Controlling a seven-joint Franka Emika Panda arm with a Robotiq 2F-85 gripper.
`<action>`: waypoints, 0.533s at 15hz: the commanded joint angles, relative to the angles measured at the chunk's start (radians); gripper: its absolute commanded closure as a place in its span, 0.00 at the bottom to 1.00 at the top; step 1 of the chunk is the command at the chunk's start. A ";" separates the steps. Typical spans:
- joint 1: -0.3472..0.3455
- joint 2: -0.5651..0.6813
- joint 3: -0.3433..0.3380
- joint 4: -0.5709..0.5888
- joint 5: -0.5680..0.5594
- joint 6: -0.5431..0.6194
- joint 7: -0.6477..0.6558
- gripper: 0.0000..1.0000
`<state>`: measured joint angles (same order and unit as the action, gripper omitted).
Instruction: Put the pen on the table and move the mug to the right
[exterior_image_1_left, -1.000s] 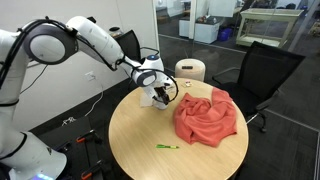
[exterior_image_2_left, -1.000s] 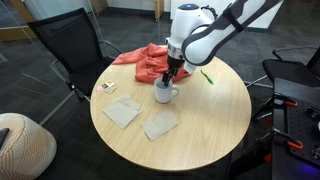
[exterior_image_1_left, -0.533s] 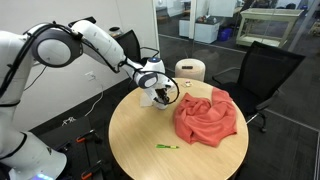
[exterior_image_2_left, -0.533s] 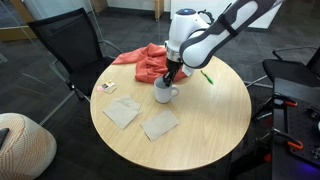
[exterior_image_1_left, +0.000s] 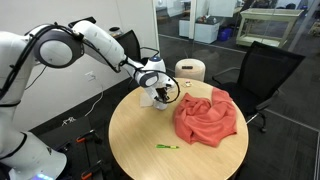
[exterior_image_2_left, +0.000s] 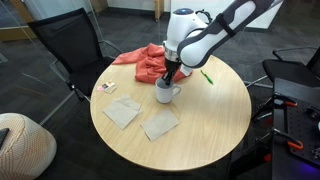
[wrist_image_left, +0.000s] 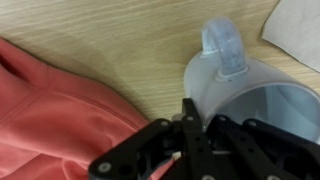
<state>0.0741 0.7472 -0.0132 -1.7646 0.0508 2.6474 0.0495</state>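
The white-grey mug stands on the round light wood table, close to the edge of a red cloth. My gripper comes down from above and is shut on the mug's rim, one finger outside the wall and one inside. The handle points away from the jaws. In the first exterior view the gripper hides most of the mug. The thin green pen lies flat on the tabletop, well apart from the mug.
The crumpled red cloth covers one side of the table. Two grey paper sheets and a small card lie on the wood. Black chairs and a cream cylinder stand around the table.
The jaws have closed from wide open onto the mug's rim. The arm has sunk a little; the mug and pen have stayed nearly in place.
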 joint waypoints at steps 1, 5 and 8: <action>0.007 -0.030 -0.004 -0.005 -0.008 -0.039 0.042 0.97; 0.014 -0.095 -0.010 -0.094 -0.011 0.008 0.048 0.97; 0.025 -0.160 -0.017 -0.191 -0.014 0.060 0.070 0.97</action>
<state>0.0769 0.7067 -0.0146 -1.8202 0.0505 2.6624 0.0649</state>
